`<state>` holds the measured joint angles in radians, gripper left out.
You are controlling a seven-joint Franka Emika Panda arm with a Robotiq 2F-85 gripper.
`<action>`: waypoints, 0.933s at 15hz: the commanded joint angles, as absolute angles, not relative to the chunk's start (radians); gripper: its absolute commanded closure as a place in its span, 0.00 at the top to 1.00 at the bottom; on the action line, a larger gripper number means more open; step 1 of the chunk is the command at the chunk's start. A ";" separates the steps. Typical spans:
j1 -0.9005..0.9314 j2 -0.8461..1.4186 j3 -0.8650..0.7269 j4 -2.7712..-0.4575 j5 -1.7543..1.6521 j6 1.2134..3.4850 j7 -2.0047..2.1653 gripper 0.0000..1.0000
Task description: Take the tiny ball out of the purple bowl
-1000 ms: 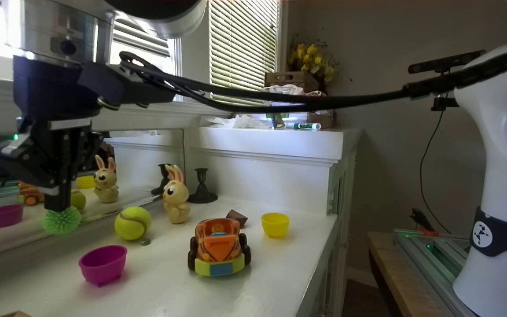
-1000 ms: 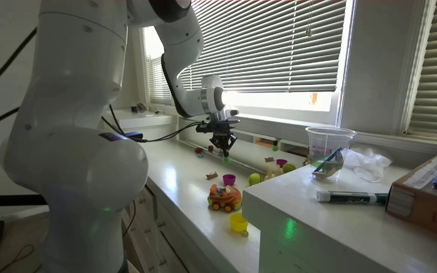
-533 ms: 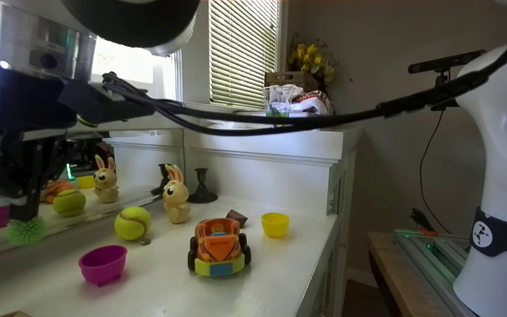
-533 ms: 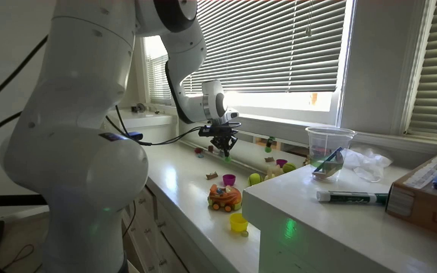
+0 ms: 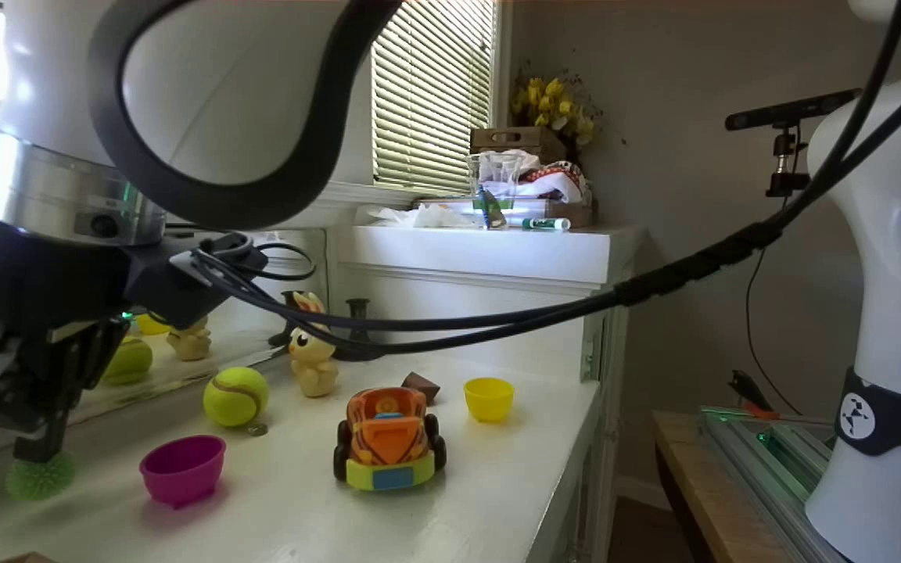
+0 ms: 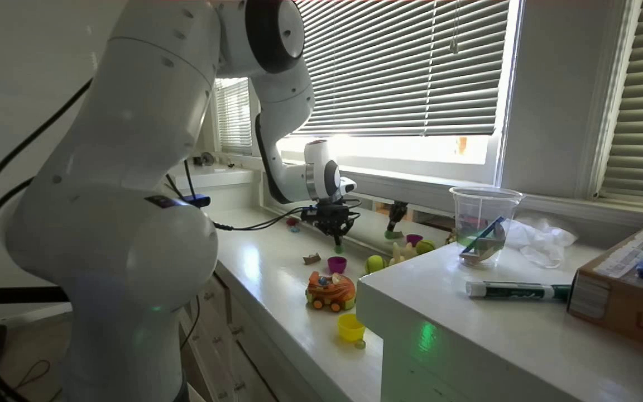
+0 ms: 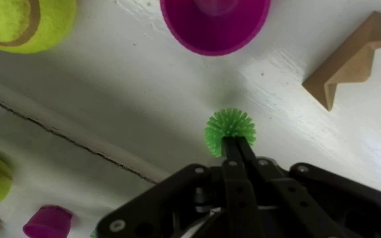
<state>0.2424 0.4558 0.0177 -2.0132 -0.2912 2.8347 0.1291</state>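
Note:
The tiny ball is green with soft spikes. My gripper is shut on it, the two fingertips close together at its spikes in the wrist view. In an exterior view the ball hangs under the fingertips, left of the purple bowl; in the wrist view its shadow shows apart from it, so it is above the white surface. The purple bowl stands upright on the surface, apart from the ball, and its visible inside is empty. The bowl also shows in both exterior views.
A tennis ball, a toy rabbit, an orange toy car and a yellow bowl stand on the surface. A brown angular block lies near the bowl. A mirror along the back reflects these things.
My gripper has moved away from the purple bowl, left in an exterior view, then down toward the surface with the ball held. The bowl and other toys have not moved.

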 commanded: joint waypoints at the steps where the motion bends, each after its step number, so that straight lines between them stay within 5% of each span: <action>1: 0.248 0.508 0.006 -1.967 -0.293 2.862 0.084 0.01; 6: 0.242 0.532 0.011 -1.948 -0.283 2.852 0.049 0.01; 7: 0.241 0.533 0.012 -1.946 -0.282 2.849 0.044 0.28; 9: 0.241 0.523 0.017 -1.951 -0.279 2.845 0.035 0.35; 14: 0.243 0.434 0.046 -1.996 -0.239 2.767 0.054 0.72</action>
<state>0.2461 0.5025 0.0176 -1.9711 -0.2870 2.8410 0.0638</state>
